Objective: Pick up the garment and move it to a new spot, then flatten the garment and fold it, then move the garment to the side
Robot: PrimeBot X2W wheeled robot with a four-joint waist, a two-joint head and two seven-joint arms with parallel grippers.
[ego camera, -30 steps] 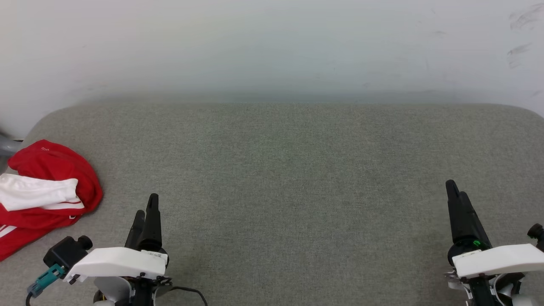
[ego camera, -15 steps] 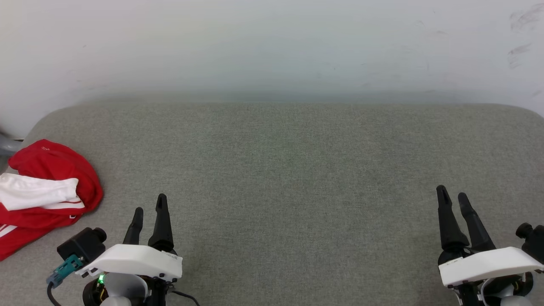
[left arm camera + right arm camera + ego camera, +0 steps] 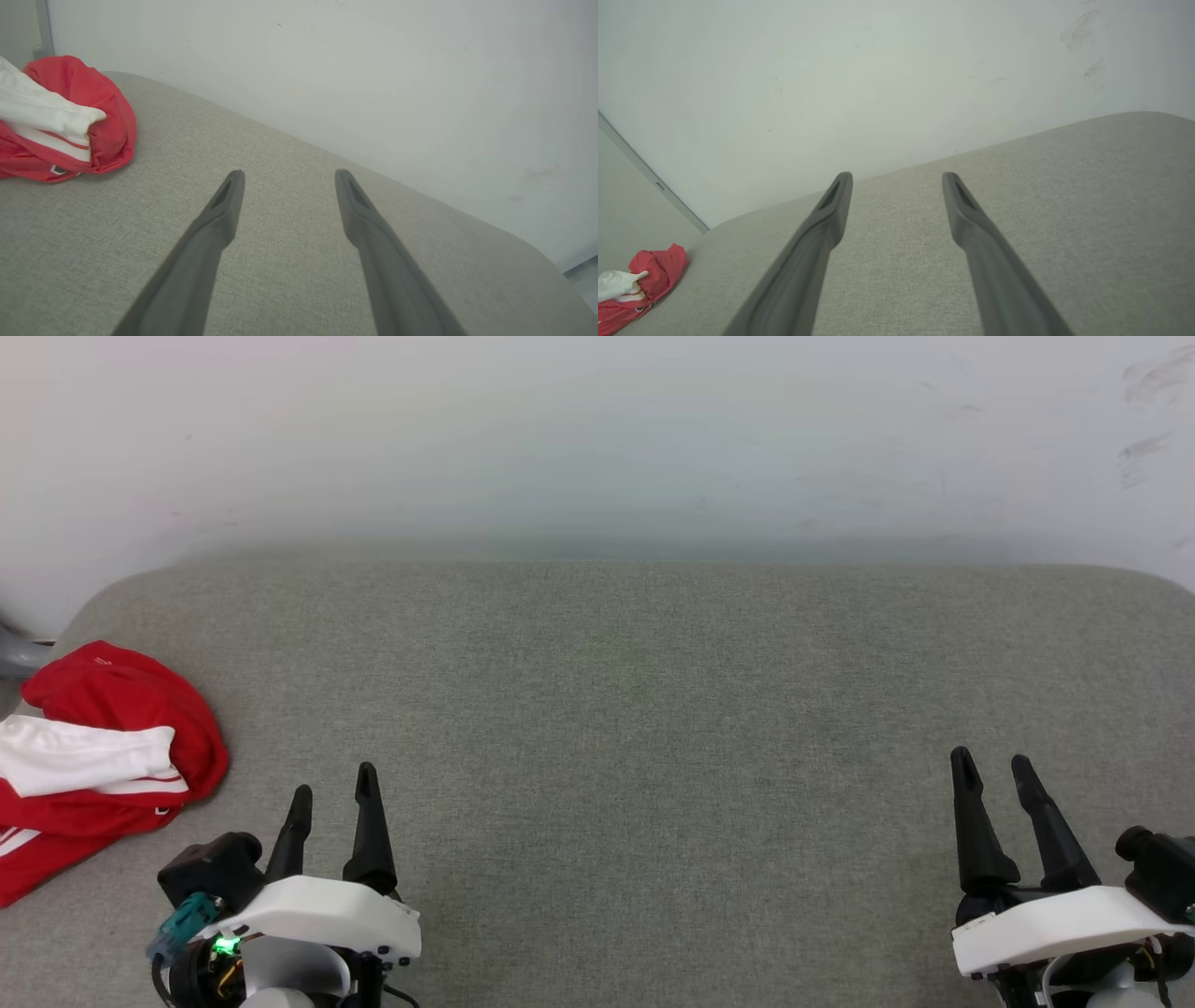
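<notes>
**Garment (image 3: 103, 747) bunched at left edge of cushion (image 3: 635, 709)**

Garment lies crumpled, red with a white sleeve on top, and part of it runs past the left border of the head view. Left gripper (image 3: 333, 779) is near it but apart, fingers spread, nothing between them. Right gripper (image 3: 990, 757) is at lower right, well apart from the garment, fingers spread and empty. Pale wall (image 3: 597, 429) stands behind the cushion.

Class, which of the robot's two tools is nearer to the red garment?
Left. The left tool hangs open just beside the crumpled garment, apart from it; the right tool, also open, is far across the grey cushion.
</notes>
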